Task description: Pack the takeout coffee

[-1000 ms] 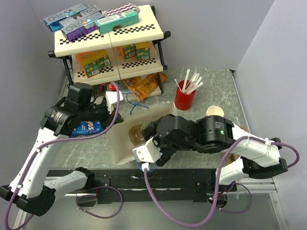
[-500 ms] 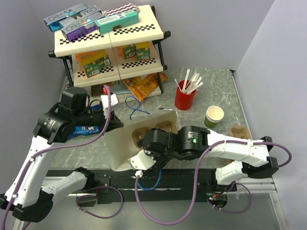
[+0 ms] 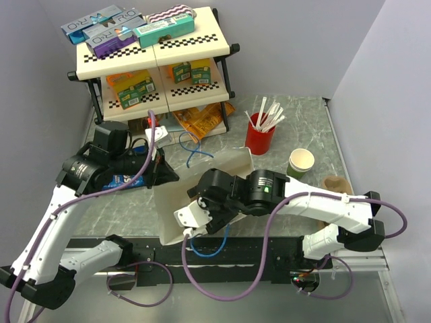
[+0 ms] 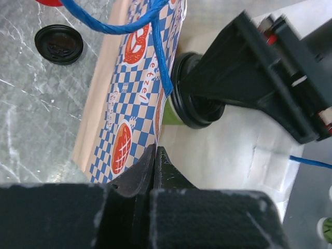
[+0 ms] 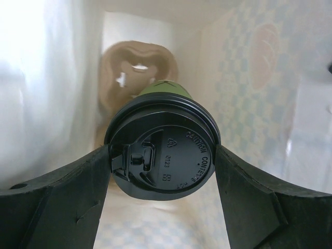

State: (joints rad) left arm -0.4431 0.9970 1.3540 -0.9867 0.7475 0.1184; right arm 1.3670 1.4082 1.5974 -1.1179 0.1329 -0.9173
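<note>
Gripping the takeout coffee [image 5: 165, 93] across its black lid [image 5: 166, 155], the right arm's [image 3: 323, 202] jaws stand wide, with one finger on either side of the rim. They hold the cup tipped over inside the paper bag [image 4: 124, 129], its base pointing toward the pulp carrier [image 5: 137, 65] deeper in. The left arm's [image 3: 47, 222] jaws are closed tight, apparently pinching the bag's edge so that the mouth is held open.

The cup looks light and thin-walled, so its green paper side would likely dent under a firm squeeze. The lidded rim is probably its stiffest ring, which makes the present hold a sensible one. Smooth plastic is slippery, though, and a press-fit lid could pop off if the fingers pull rather than clamp, so an even, moderate pressure seems right.

Whether there is liquid inside cannot be told. If there is, the cup would be heavier toward its base and could weep at the sip hole while tilted.

The bag itself is soft and floppy and would crumple or tear if it were dragged against.
</note>
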